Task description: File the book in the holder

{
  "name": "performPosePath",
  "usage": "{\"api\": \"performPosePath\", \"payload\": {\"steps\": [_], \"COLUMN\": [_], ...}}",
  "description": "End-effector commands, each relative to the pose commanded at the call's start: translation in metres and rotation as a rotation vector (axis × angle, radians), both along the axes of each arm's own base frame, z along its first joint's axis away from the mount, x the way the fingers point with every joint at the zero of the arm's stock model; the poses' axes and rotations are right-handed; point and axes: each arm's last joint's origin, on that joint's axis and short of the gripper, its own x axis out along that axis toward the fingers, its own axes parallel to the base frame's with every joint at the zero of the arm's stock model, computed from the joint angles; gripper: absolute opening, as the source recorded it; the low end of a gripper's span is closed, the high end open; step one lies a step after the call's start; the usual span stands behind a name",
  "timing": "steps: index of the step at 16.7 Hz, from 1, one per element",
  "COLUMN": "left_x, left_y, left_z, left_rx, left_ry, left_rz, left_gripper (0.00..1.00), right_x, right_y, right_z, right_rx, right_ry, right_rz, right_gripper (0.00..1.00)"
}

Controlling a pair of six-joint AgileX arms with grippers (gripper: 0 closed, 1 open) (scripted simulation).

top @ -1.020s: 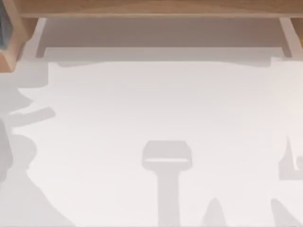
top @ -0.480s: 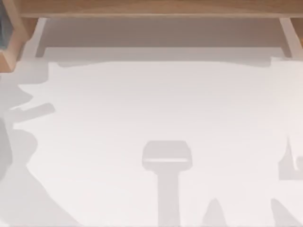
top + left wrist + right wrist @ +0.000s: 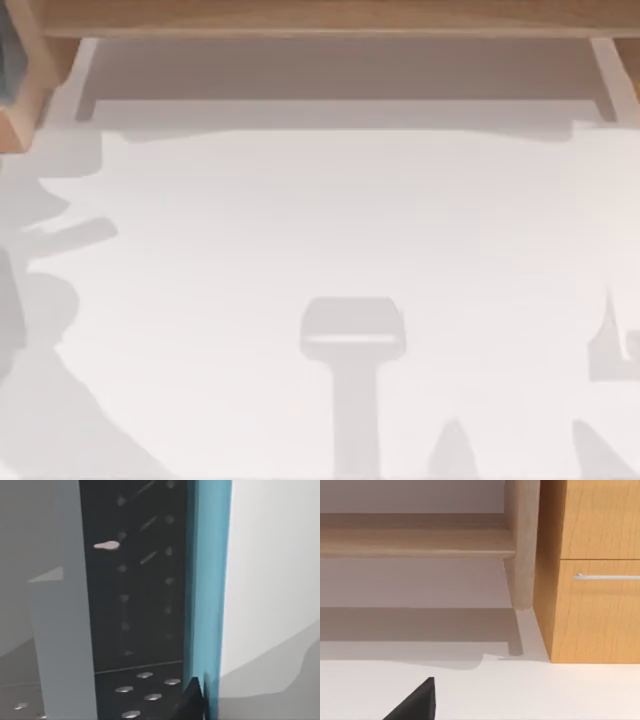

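Left gripper: one dark fingertip shows at the bottom of the left wrist view, pressed against the teal edge of the book. The fingers look narrow and clamped on the book. That is my reading, since the second fingertip is hidden.

The book stands upright, teal edge toward the camera, right of centre in that frame. Just beside it on the left is the holder, with a dark perforated back wall and a perforated floor running up to the book's foot. A pale grey divider stands further left, so the open slot lies between divider and book.

Changes over the last second are small. In the top view the arm shadows at the left edge of the surface have crept a little; nothing else has shifted. I take it my left arm is making fine adjustments, so the book is probably at the slot but not yet released.

Right gripper: parked low over the surface, facing the wooden shelf and cabinet. I cannot tell its grip.
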Motion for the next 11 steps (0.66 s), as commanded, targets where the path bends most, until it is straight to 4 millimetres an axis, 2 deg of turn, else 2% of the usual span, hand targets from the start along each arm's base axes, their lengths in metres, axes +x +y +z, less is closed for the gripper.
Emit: {"api": "performPosePath", "payload": {"steps": [5, 11], "left_x": [0.0000, 0.0000], "left_y": [0.0000, 0.0000], "left_z": [0.0000, 0.0000], "left_rx": [0.000, 0.000], "left_ry": [0.000, 0.000], "left_rz": [0.000, 0.000], "left_gripper": [0.98, 1.00], "right_x": [0.0000, 0.0000], "right_y": [0.0000, 0.0000], "right_z": [0.0000, 0.0000], "right_rx": [0.000, 0.000], "right_ry": [0.000, 0.000], "right_rz": [0.000, 0.000], "right_gripper": [1.00, 1.00]}}
